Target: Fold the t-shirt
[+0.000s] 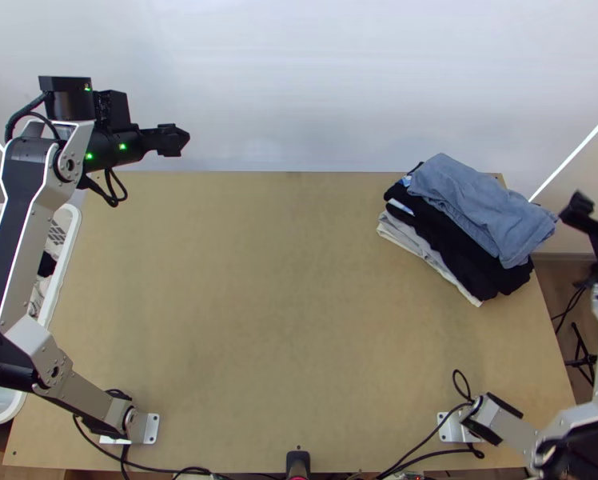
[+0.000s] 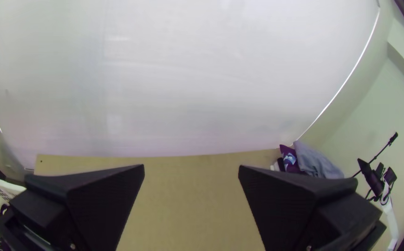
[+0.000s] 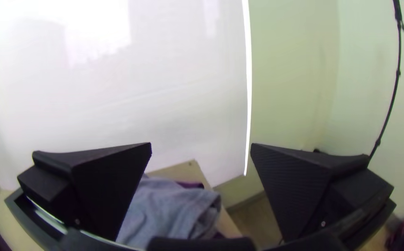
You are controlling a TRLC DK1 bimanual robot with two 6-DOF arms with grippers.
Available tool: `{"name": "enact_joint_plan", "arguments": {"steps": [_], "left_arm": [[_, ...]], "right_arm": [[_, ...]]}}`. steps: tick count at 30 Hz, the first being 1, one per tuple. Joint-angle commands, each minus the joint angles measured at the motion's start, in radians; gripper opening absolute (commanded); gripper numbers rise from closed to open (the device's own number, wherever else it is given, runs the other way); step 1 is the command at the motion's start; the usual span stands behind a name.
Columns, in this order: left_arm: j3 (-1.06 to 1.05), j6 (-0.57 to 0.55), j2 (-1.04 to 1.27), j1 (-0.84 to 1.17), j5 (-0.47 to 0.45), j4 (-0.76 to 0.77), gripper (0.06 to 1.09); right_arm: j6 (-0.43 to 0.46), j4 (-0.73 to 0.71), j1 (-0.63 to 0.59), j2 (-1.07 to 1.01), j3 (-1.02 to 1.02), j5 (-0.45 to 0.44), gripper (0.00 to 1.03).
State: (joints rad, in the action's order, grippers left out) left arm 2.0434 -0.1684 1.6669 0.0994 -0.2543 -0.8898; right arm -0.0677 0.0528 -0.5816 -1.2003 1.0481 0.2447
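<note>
The left gripper (image 1: 179, 140) has its two fingers set wide apart, as the left wrist view shows. It is well apart from the pile of folded clothes (image 1: 483, 200), to the left of it. The right gripper (image 1: 595, 210) also has its fingers wide apart, with a broad gap between them. It is near the pile, just off its right side.

The pile itself lies on the wooden table (image 1: 283, 280). On top of it is a blue-grey garment (image 1: 467, 192), folded in a loose way and with some wrinkles. Under this garment are black cloths (image 1: 459, 256), and lower there are light grey and white layers, whose edges come out at the pile's near left side. A purple cloth with a light print (image 2: 289, 158) is also in the pile, beside the blue-grey garment. Which of these pieces is the t-shirt, I cannot tell.

Far to the left of the pile, beside the table, is a white basket (image 1: 65, 256) with some dark and light cloth inside. Behind the pile there is a pale, smooth screen (image 1: 299, 80). To the right of the pile and nearer than it, a black stand (image 1: 580, 360) is by the floor.
</note>
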Motion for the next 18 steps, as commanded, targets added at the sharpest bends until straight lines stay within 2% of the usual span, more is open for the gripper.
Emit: {"name": "enact_joint_plan", "arguments": {"steps": [1, 4, 7, 9, 12, 18], "left_arm": [[-0.005, -0.006, -0.002, 0.002, -0.002, 0.005, 1.04], [-0.002, -0.011, -0.006, 0.003, -0.002, 0.008, 1.04], [0.000, -0.011, -0.010, 0.002, -0.002, 0.008, 1.04], [0.001, -0.011, -0.018, -0.001, 0.000, 0.008, 1.04], [0.001, -0.011, -0.027, -0.010, 0.000, 0.006, 1.04], [-0.002, -0.011, -0.038, -0.020, 0.000, -0.006, 1.04]], "right_arm": [[0.227, -0.441, 0.279, 0.024, -0.076, -0.285, 0.99], [0.259, -0.634, 0.359, -0.108, -0.142, -0.344, 0.99], [0.298, -0.920, 0.384, -0.282, -0.267, -0.360, 0.99], [0.301, -1.044, 0.384, -0.378, -0.332, -0.380, 0.99], [0.247, -1.053, 0.381, -0.432, -0.379, -0.383, 0.99], [0.209, -1.055, 0.388, -0.467, -0.412, -0.386, 0.99]]}}
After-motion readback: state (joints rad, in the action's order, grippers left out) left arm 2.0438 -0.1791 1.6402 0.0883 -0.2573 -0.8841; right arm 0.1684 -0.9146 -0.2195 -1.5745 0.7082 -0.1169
